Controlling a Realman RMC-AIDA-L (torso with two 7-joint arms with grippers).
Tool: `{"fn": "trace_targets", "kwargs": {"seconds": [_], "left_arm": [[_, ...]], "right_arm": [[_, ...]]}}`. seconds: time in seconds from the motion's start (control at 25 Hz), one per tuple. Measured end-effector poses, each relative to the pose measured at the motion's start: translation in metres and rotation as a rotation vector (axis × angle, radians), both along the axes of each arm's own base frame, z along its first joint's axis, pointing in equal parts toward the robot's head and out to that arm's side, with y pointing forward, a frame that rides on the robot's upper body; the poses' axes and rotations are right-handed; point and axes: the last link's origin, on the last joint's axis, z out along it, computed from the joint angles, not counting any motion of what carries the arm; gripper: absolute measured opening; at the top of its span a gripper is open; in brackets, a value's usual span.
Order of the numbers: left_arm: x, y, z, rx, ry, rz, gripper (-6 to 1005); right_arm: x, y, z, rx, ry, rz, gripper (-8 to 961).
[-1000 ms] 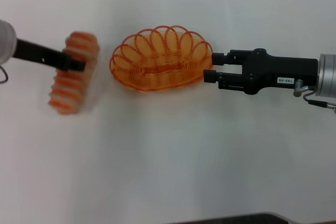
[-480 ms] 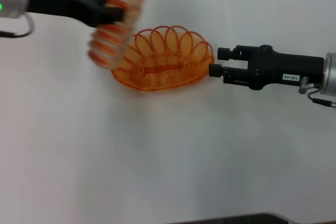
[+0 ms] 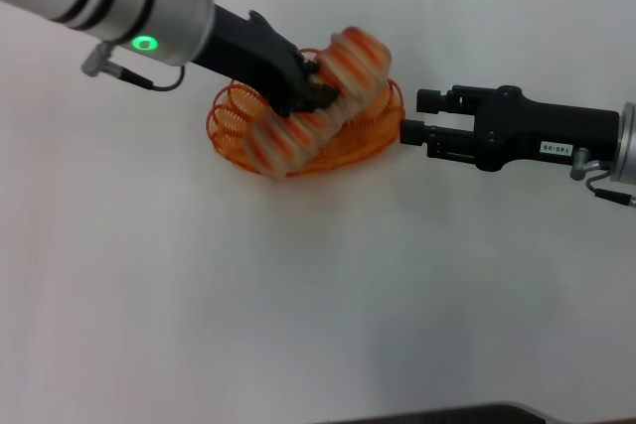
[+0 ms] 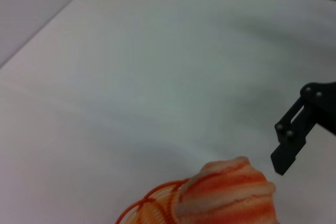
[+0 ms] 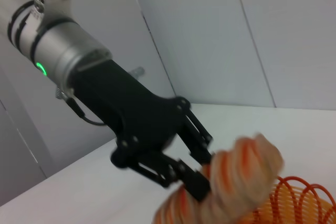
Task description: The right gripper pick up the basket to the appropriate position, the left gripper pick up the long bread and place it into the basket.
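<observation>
My left gripper is shut on the long bread, a striped orange-and-cream loaf held slanted over the orange wire basket on the white table. The loaf covers most of the basket; I cannot tell whether it touches it. My right gripper, black with a white label, is open just to the right of the basket's rim, apart from it. The left wrist view shows the loaf's end, a bit of basket rim and the right gripper. The right wrist view shows the left gripper on the loaf.
The white table stretches wide around the basket, with a dark edge at the front. A pale wall stands behind the table.
My left arm has carried the bread from the left of the basket, up over its far left rim, to above the basket. My right gripper has drawn slightly right, off the rim.
</observation>
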Motion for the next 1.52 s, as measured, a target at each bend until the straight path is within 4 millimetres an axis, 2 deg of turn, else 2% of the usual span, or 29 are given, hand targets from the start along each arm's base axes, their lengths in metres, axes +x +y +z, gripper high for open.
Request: {"fn": "trace_targets", "kwargs": {"seconds": [0.24, 0.72, 0.8, 0.96, 1.08, 1.16, 1.2, 1.24, 1.28, 1.32, 1.52], "left_arm": [[-0.002, 0.007, -0.009, 0.047, 0.037, -0.018, 245], [-0.011, 0.007, -0.004, 0.070, 0.031, -0.007, 609], [-0.014, 0.006, 0.001, 0.081, 0.021, -0.006, 669], [-0.024, 0.001, 0.024, 0.096, -0.088, -0.005, 699], [-0.043, -0.004, 0.049, 0.100, -0.242, 0.030, 703], [-0.065, -0.010, 0.069, 0.114, -0.378, 0.068, 700], [-0.087, -0.019, 0.082, 0.123, -0.488, 0.099, 698], [-0.098, -0.025, 0.088, 0.129, -0.533, 0.107, 697], [-0.098, -0.025, 0.088, 0.129, -0.533, 0.107, 696], [-0.114, -0.032, 0.093, 0.137, -0.581, 0.128, 696], [-0.165, -0.067, 0.101, 0.189, -0.707, 0.192, 691]], "right_arm": [[-0.001, 0.000, -0.002, -0.009, 0.004, 0.001, 626], [-0.003, 0.002, -0.002, -0.010, 0.005, 0.006, 626], [-0.003, 0.003, -0.001, -0.009, 0.006, 0.006, 626], [-0.004, 0.003, -0.001, -0.012, 0.005, 0.008, 626], [-0.005, 0.003, -0.001, -0.018, 0.008, 0.012, 626], [-0.006, 0.003, -0.001, -0.020, 0.014, 0.016, 626], [-0.006, 0.002, -0.001, -0.020, 0.017, 0.018, 626], [-0.007, 0.002, -0.001, -0.021, 0.019, 0.022, 626], [-0.007, 0.002, -0.001, -0.021, 0.021, 0.025, 626], [-0.008, 0.001, -0.001, -0.023, 0.024, 0.029, 626], [-0.010, 0.001, -0.002, -0.024, 0.030, 0.037, 626]]}}
